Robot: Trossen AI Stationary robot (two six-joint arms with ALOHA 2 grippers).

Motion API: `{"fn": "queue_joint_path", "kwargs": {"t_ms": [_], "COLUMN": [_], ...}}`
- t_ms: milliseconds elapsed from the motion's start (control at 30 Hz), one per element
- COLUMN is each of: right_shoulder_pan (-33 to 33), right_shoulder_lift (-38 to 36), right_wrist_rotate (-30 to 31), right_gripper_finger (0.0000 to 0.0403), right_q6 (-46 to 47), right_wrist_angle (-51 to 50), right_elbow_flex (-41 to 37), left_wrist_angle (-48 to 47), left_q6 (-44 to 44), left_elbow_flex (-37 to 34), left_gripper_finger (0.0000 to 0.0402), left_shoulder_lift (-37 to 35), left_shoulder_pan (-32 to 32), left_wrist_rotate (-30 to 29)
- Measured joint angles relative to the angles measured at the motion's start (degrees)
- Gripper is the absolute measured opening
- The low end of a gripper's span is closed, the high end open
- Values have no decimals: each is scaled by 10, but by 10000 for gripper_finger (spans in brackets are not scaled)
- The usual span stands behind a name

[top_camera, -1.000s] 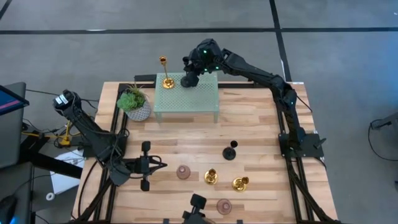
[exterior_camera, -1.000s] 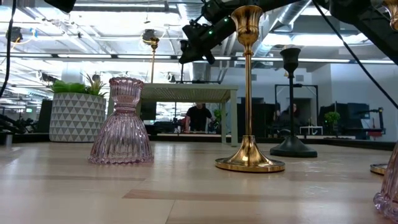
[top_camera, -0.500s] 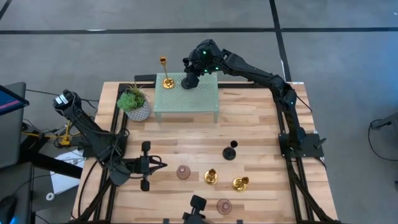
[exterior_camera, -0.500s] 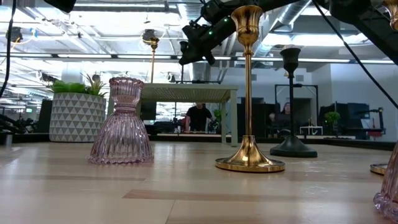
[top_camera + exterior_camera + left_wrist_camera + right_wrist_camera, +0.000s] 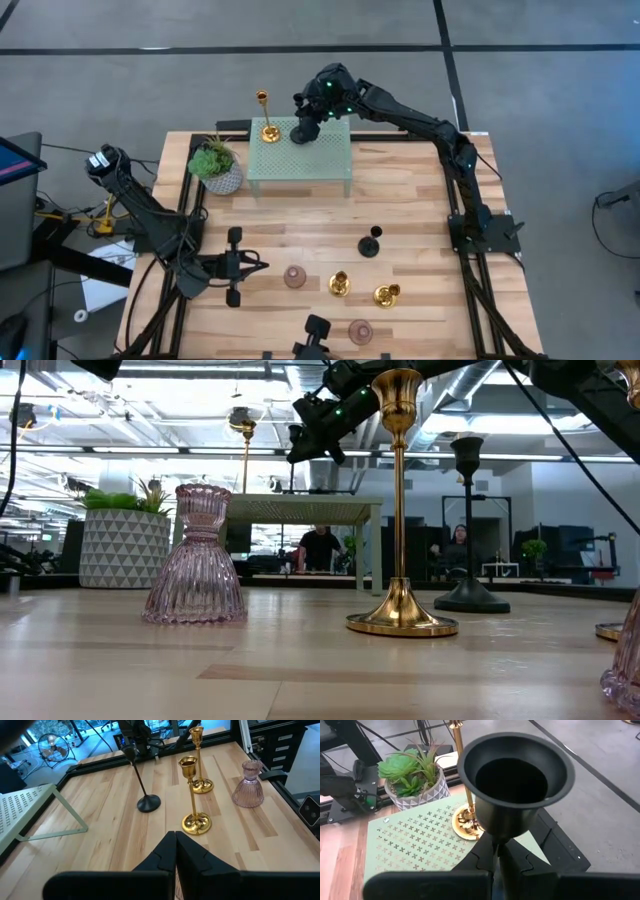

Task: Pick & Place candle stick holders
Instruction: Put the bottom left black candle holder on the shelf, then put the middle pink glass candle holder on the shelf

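My right gripper (image 5: pixel 305 122) is at the far side of the green perforated stand (image 5: pixel 300 155), shut on a black candle stick holder (image 5: pixel 515 775). A gold holder (image 5: pixel 267 128) stands by its round base on the stand beside it. On the table stand another black holder (image 5: pixel 371 243), two gold ones (image 5: pixel 340 285) (image 5: pixel 386 295) and two pink ones (image 5: pixel 294 277) (image 5: pixel 360 330). My left gripper (image 5: pixel 250 265) is shut and empty, high over the table's near left, pointing at them. My right gripper pinches the black holder's thin stem (image 5: pixel 496 846) just under its cup between its two fingers. The fingers come slanting from the table's right, across the stem. The holder stands upright; its cup hides the base, so I cannot tell whether it rests on the stand.
A potted green plant (image 5: pixel 217 165) stands left of the stand. The left wrist view shows the black holder (image 5: pixel 145 802), two gold holders (image 5: pixel 195 822) (image 5: pixel 200 785) and a pink one (image 5: pixel 248 792) ahead. Bare wood lies between the stand and the holders. People sit in the room beyond.
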Motion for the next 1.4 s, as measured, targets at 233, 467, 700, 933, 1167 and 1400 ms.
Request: {"fn": "queue_joint_path", "kwargs": {"t_ms": [233, 467, 700, 933, 1167, 1400], "right_shoulder_pan": [0, 0, 0, -2, -1, -1], "right_shoulder_lift": [0, 0, 0, 0, -1, -1], "right_wrist_rotate": [0, 0, 0, 0, 0, 2], "right_gripper_finger": [29, 47, 49, 55, 113, 180], "right_q6": [0, 0, -1, -29, -36, -65], "right_wrist_angle": [0, 1, -6, -46, -50, -75], "right_elbow_flex": [0, 0, 0, 0, 0, 0], "left_wrist_angle": [0, 0, 0, 0, 0, 0], "left_q6": [0, 0, 0, 0, 0, 0], "left_elbow_flex": [0, 0, 0, 0, 0, 0], "left_gripper_finger": [5, 5, 5, 5, 5, 5], "left_shoulder_lift": [0, 0, 0, 0, 0, 0], "left_shoulder_pan": [0, 0, 0, 0, 0, 0], "left_wrist_rotate": [0, 0, 0, 0, 0, 0]}}
